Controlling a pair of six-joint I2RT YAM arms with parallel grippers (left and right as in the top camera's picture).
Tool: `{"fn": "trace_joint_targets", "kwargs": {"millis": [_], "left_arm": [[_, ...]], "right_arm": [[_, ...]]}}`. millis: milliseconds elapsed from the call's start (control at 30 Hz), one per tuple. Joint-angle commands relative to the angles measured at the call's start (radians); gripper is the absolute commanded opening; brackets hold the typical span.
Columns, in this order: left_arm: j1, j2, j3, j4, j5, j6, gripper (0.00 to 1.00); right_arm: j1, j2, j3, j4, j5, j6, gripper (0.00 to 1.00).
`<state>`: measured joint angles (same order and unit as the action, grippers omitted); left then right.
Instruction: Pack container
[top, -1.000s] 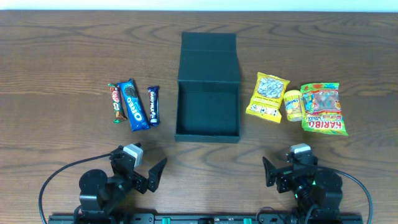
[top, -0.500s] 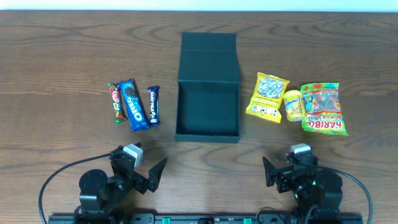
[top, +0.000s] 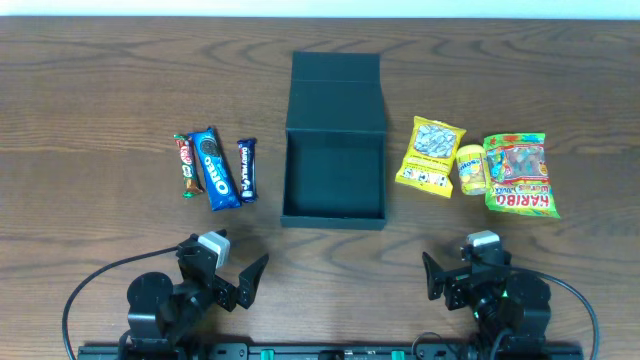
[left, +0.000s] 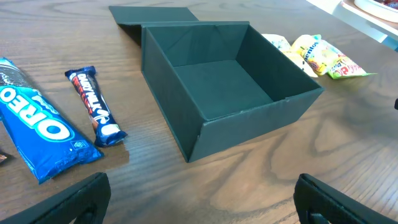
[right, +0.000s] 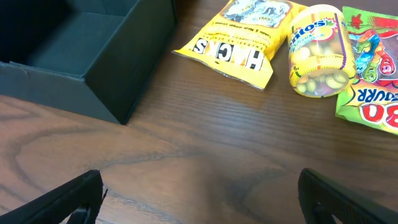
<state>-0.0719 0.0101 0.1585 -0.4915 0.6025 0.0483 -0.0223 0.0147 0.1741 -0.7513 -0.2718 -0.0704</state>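
Teal container (left: 217, 93) lies ahead of left gripper (left: 200, 202).

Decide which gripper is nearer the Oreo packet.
Left. The left gripper sits just in front of the Oreo packet, on the container's left side. The right gripper is across the table, past the container, in front of the yellow snack bag.

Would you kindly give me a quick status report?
Left end effector open, empty; right end effector likewise. Dark teal-green cardboard box open, empty. Nothing in the way.
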Motion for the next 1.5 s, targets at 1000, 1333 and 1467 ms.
{"fn": "trace_joint_targets", "kwargs": {"millis": [1000, 1333, 1467], "left_arm": [[0.006, -0.006, -0.018, -0.005, 0.015, -0.007, 0.95], [0.006, -0.006, -0.018, -0.005, 0.015, -0.007, 0.95], [0.006, -0.006, -0.018, -0.005, 0.015, -0.007, 0.95]], "right_arm": [[-0.003, -0.009, -0.003, 0.141, -0.186, 0.903, 0.99], [-0.004, 0.214, 0.084, 0.509, -0.068, 0.683, 0.99], [-0.005, 0.501, 0.265, 0.485, 0.016, 0.475, 0.99]]}}
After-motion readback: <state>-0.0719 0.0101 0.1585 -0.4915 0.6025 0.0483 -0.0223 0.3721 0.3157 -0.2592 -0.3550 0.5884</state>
